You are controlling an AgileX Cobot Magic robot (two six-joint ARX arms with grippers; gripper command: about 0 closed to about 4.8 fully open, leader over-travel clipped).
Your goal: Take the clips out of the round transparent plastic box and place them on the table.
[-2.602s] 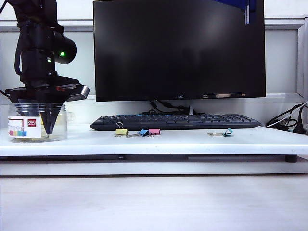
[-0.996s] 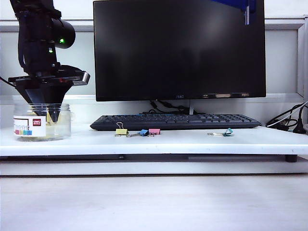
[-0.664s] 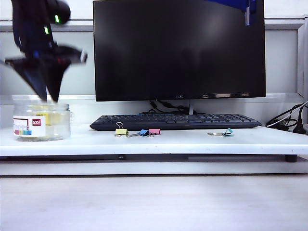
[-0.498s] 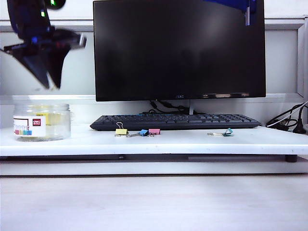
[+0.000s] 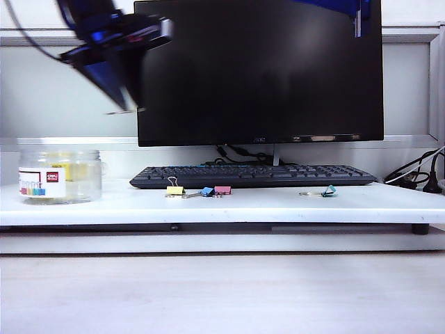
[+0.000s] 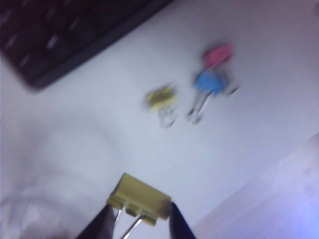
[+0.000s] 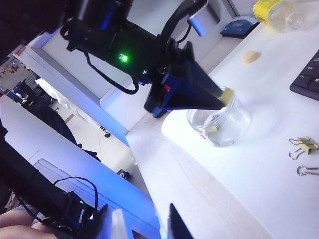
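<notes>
While the left gripper hangs in the air over the table, well clear of the round transparent plastic box, its two fingers are clamped on a pale-yellow clip. The pinch is on the wire-handle end, so the yellow body sticks out past the fingertips (should let the clip be set down body-first). In the exterior view the gripper is blurred, up in front of the monitor's left edge.

The left wrist view looks down at three clips already lying on the table just in front of the keyboard: another pale-yellow clip, a blue one and a pink one. The blue and pink touch each other; the yellow sits just beside them. My read: the held clip is headed for that same patch, to keep the taken-out ones grouped.

The box stands upright at the table's left end, lid off, and more yellow shows through its wall, so I'd say it's not emptied yet. A teal clip lies apart, further right.

Right gripper: fingers only partly open, nothing between them, parked off the table's left-front side and aimed across at the box and left arm. Looks like it's just staying out of the way.
</notes>
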